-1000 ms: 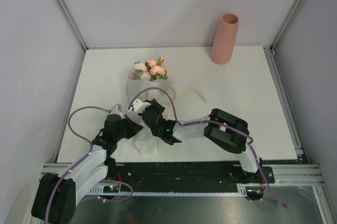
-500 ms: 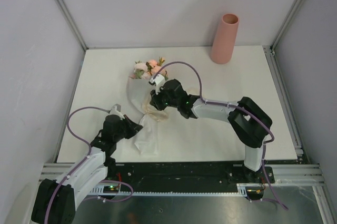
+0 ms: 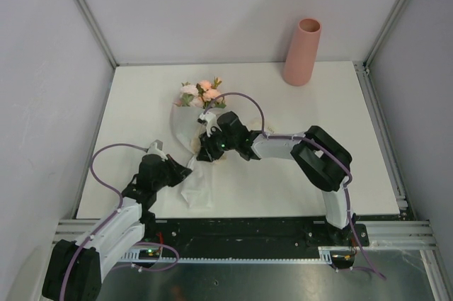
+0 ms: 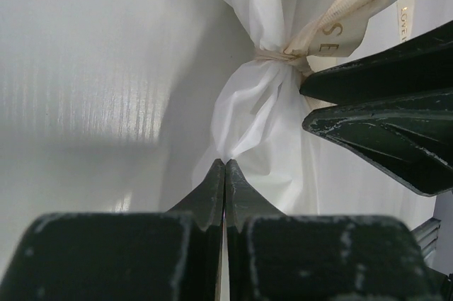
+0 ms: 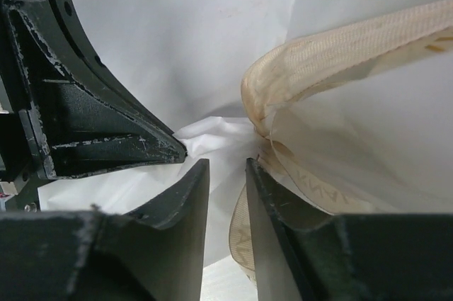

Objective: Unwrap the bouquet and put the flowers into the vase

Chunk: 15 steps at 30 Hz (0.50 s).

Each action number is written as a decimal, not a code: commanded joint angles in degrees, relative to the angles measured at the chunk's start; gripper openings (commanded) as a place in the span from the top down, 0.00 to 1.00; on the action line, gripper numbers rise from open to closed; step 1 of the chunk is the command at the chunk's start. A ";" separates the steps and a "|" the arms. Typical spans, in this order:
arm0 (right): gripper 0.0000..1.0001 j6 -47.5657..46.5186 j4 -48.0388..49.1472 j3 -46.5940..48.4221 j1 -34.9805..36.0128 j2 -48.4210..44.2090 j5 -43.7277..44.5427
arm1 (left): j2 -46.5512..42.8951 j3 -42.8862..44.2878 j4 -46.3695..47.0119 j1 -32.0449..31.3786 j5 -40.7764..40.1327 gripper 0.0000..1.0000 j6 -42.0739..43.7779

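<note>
The bouquet lies on the table with its flowers [image 3: 202,93] at the far end and its white paper cone [image 3: 182,127] running toward me. A beige ribbon [image 5: 333,60] is tied round the cone's neck [image 4: 279,54]. My left gripper [image 3: 182,171] [image 4: 225,166] is shut on the paper tail below the knot. My right gripper [image 3: 204,152] [image 5: 226,168] sits at the knot, jaws a narrow gap apart, with paper behind them and a ribbon loop beside its right finger [image 5: 283,209]. The salmon-pink vase [image 3: 303,52] stands upright at the far right.
The white table [image 3: 300,188] is enclosed by grey walls and metal posts [image 3: 86,14]. The right arm's purple cable [image 3: 241,97] arches over the bouquet. The two grippers' fingertips are close together at the paper's neck.
The right gripper came back from near the flowers to the knot, and its jaws have parted a little. The left gripper has kept its hold without moving.
</note>
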 commanded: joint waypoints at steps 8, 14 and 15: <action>0.64 1.69 1.53 3.77 -0.53 1.17 1.71 | -0.19 -0.63 1.07 -0.37 0.26 1.00 0.47; 0.64 1.50 0.87 5.29 -0.85 1.65 2.79 | -0.18 -0.59 1.10 -0.39 0.27 1.00 0.46; 0.64 1.39 0.68 5.51 -0.88 1.85 2.91 | -0.21 -0.59 1.09 -0.37 0.27 1.00 0.46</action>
